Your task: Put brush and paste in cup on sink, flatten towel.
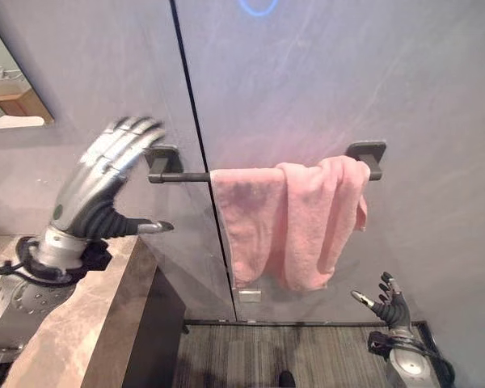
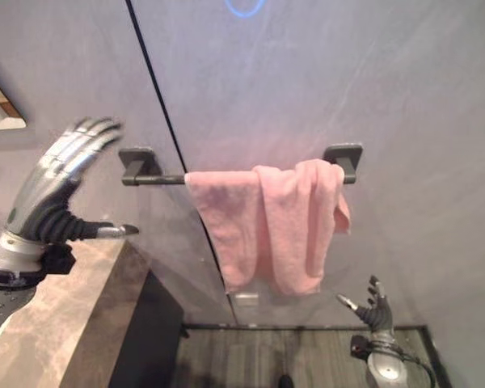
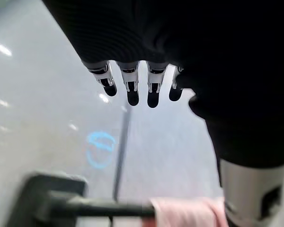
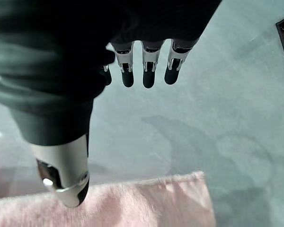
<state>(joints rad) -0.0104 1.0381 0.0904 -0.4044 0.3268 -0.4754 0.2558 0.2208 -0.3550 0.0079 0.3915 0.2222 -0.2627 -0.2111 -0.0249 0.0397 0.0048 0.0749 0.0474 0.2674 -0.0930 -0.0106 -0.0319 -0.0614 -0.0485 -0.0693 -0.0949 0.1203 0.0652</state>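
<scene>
Pink towel (image 1: 291,222) hung bunched over the wall-mounted towel bar (image 1: 182,177), beside the stone tabletop (image 1: 73,323). Left robot hand (image 1: 105,182) was raised near the bar's left bracket, fingers extended, empty; right robot hand (image 1: 388,305) hung below the towel, fingers loosely spread, empty. The cloth likely was soft, light and limp, best pinched at its lower edge.

Left hand (image 1: 105,174): fingertips motion-blurred. Towel (image 1: 287,220) hides the middle stretch of the towel bar (image 1: 182,176). Mirror (image 1: 12,89) cut off by the frame edge. Counter (image 1: 81,323) cut at the bottom edge.
</scene>
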